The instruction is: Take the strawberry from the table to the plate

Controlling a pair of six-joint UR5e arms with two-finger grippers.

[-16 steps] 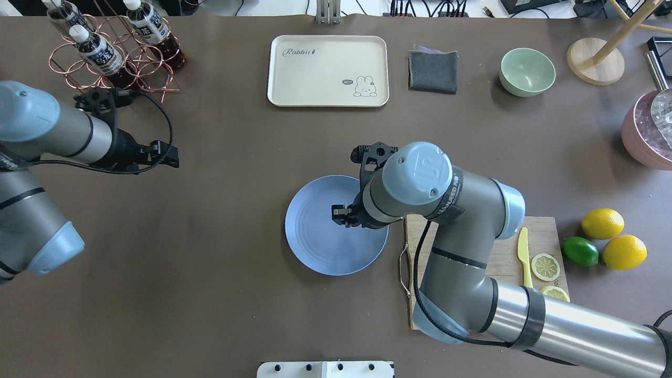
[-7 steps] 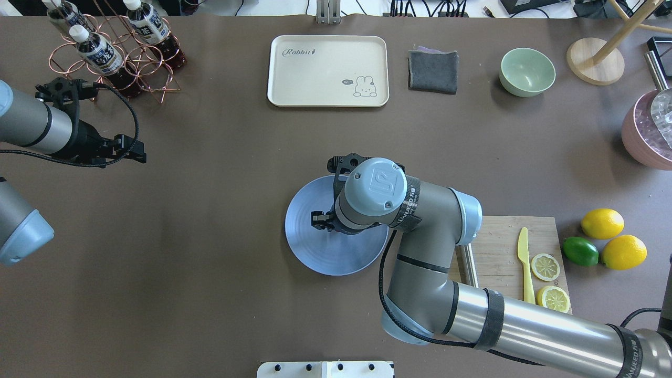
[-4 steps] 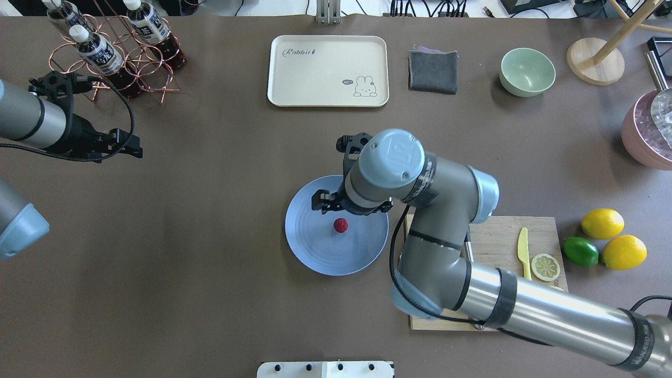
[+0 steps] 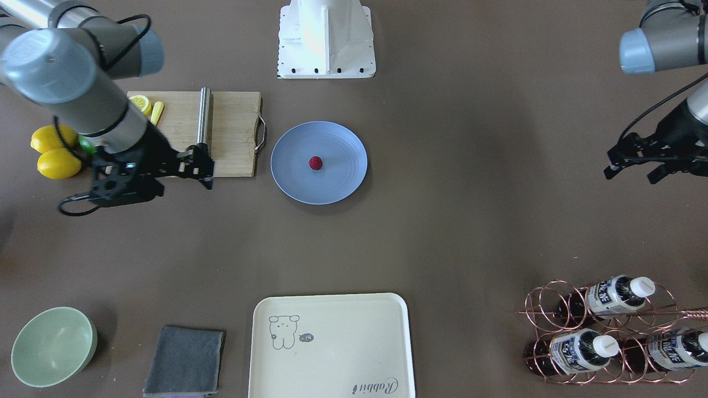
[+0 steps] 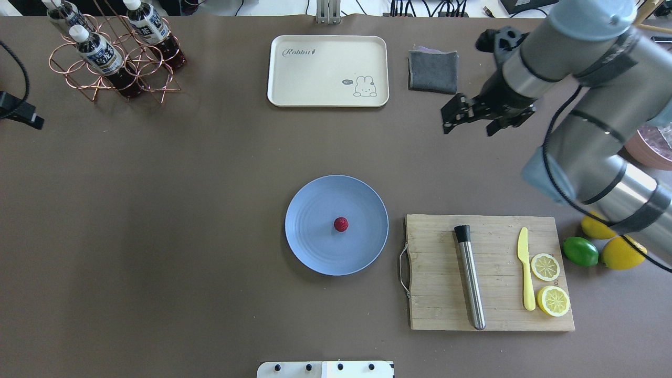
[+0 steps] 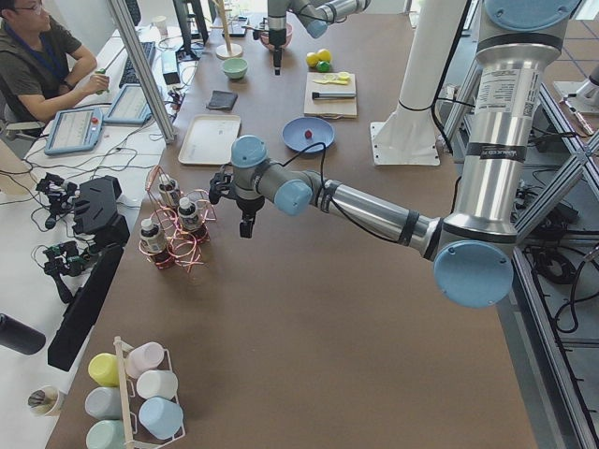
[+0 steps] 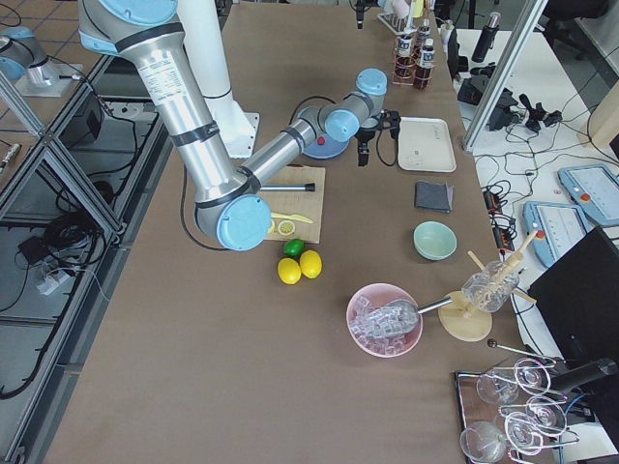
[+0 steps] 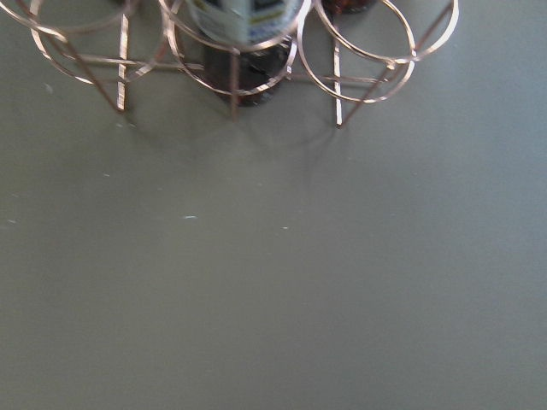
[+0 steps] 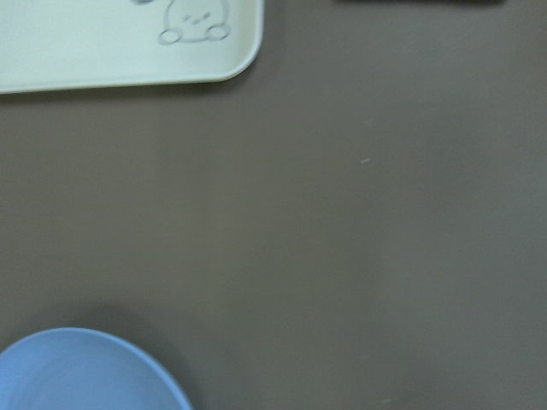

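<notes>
Right gripper [image 5: 469, 127] hangs with its fingers spread and nothing between them, over bare table [image 5: 184, 236] near the grey cloth [image 5: 433, 71] and well apart from the plate [image 5: 310, 254]. From overhead I get only a black sliver of the left gripper at the picture's left edge. The front-facing camera shows that left gripper [image 4: 631, 172] whole, its fingers also apart and empty above the table.

The right wrist camera catches just a curve of the plate's rim and a corner of the cream tray [image 9: 102, 43], never the berry. The left wrist camera sees little but brown tabletop and the feet of the copper bottle rack [image 8: 231, 68].

The strawberry [image 5: 341, 224] sits alone on the plate, close to its middle. It is small, round and dark red, with a bumpy skin, and nothing touches it.

Just over half a second ago the right gripper hovered at the plate's far edge, right beside the berry, and its arm covered much of the cutting board [image 5: 436, 294]. Now the arm has swung away, and the steel rod [image 5: 470, 283] and yellow knife [image 5: 525, 273] on the board lie in plain sight. The berry has not moved. The left arm has pulled back almost out of the overhead picture.
</notes>
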